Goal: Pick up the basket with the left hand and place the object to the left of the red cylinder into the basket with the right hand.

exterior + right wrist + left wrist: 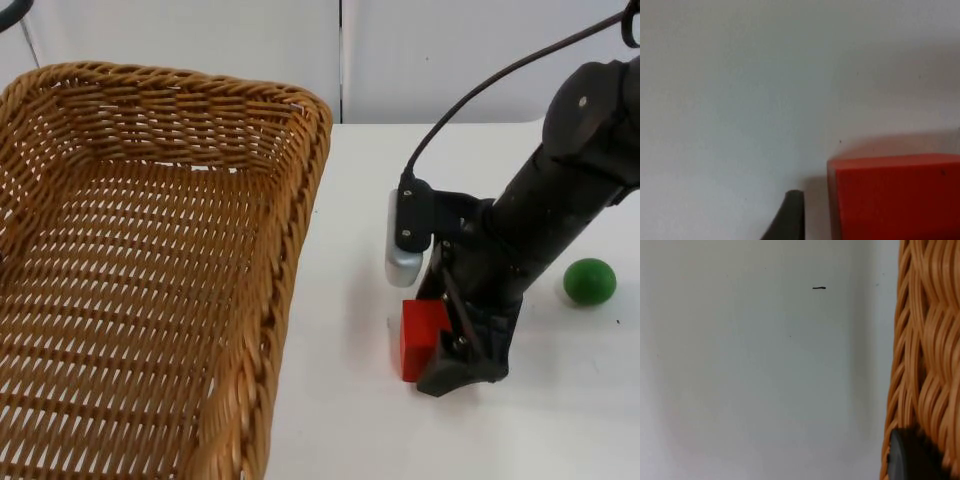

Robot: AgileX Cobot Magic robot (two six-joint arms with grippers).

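Top view, empty wicker basket (150, 280) gripped by left fingers (910, 455), right fingers (440, 350) around red block (422, 335).

A white table top (350, 300) runs back to a pale grey partition wall (200, 50), which is made of flat panels; a thin dark vertical seam (340, 60) parts two of them. The table surface is smooth and matte, evenly lit, with soft shadows only. In the left wrist view the same white surface carries one small dark mark (819, 288)
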